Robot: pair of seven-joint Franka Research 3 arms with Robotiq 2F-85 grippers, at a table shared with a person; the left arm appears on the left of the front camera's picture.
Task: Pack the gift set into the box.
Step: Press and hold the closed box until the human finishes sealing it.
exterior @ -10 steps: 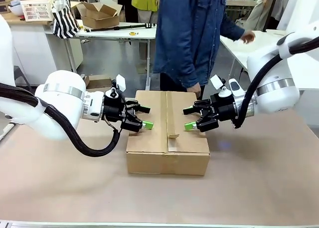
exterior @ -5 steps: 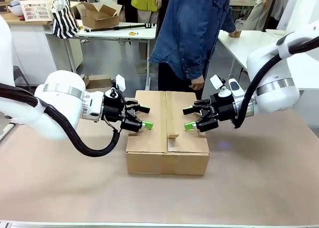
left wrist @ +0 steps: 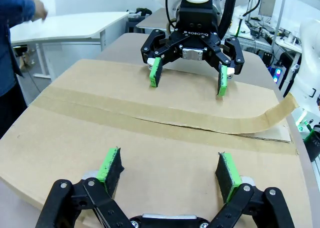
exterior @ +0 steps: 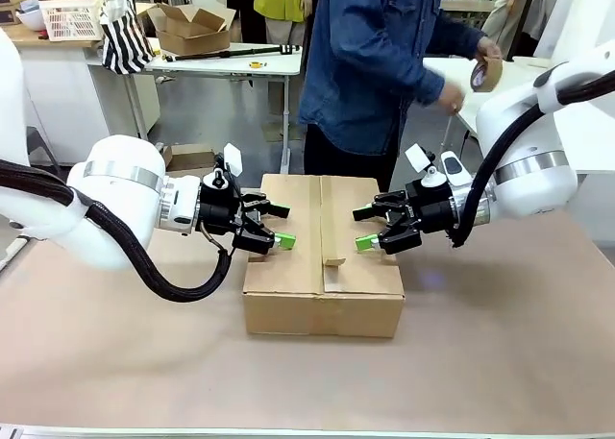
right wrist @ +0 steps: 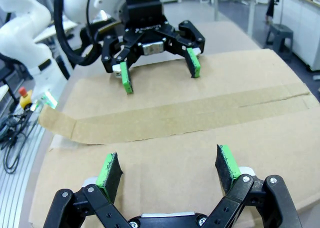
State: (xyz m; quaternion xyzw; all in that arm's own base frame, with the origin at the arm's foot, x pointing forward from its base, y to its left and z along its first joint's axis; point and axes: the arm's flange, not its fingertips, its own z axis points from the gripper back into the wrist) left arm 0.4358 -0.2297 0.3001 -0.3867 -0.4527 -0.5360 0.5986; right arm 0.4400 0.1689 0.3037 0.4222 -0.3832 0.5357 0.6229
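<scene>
Brown-papered surface (exterior: 500, 362), large plain brown corrugated cardboard box (exterior: 323, 295) at centre, flaps folded shut, gift set presumably inside. Left hand (exterior: 273, 230) and right hand (exterior: 372, 230) spread empty, pressing the flaps. Next: holding steady for a person's tape roll (exterior: 487, 73).
</scene>
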